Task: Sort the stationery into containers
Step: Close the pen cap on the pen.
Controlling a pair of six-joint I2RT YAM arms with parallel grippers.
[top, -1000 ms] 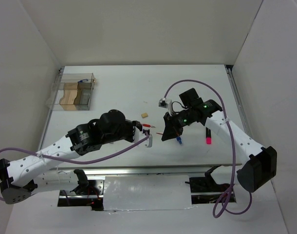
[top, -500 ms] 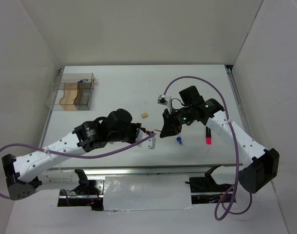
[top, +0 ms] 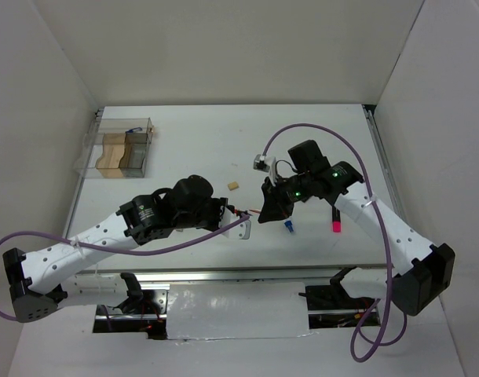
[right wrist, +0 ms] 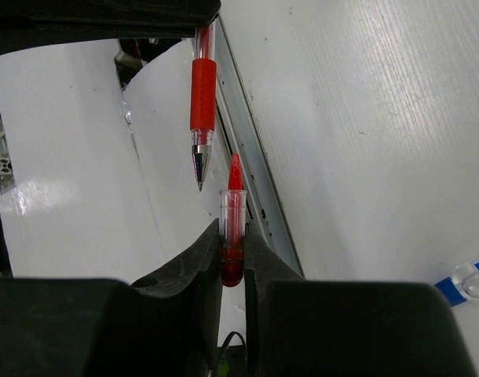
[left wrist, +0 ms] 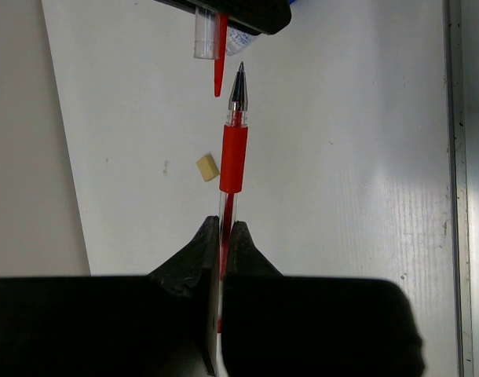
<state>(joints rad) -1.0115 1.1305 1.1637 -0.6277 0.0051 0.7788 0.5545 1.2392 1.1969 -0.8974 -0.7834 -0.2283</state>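
Clear plastic comes first: at the far left of the table stands the compartment box [top: 126, 122], with tan and brown blocks showing through its walls, well apart from both arms. Nearer the middle, the left gripper [left wrist: 221, 229] pinches the red pen [left wrist: 232, 153] by the clear rear of its barrel. The pen is held off the table with its bare tip pointing right. A small tan eraser [top: 233, 186] lies on the table near it, on the far side. Facing the tip, close but not touching, is the cap [right wrist: 232, 206] — clear, with a red clip — clamped in the right gripper [right wrist: 232, 236] with its open mouth toward the pen. Near that gripper a blue-capped tube [top: 288, 226] lies on the table, and further right a pink-and-black marker [top: 334, 220].

The pen looks light and stiff, and its smooth barrel is probably slippery; a hold on the ribbed red sleeve would be surer. The cap is small and thin-walled — squeezed too hard, it could go oval and refuse the tip. Tip and mouth look slightly out of line.
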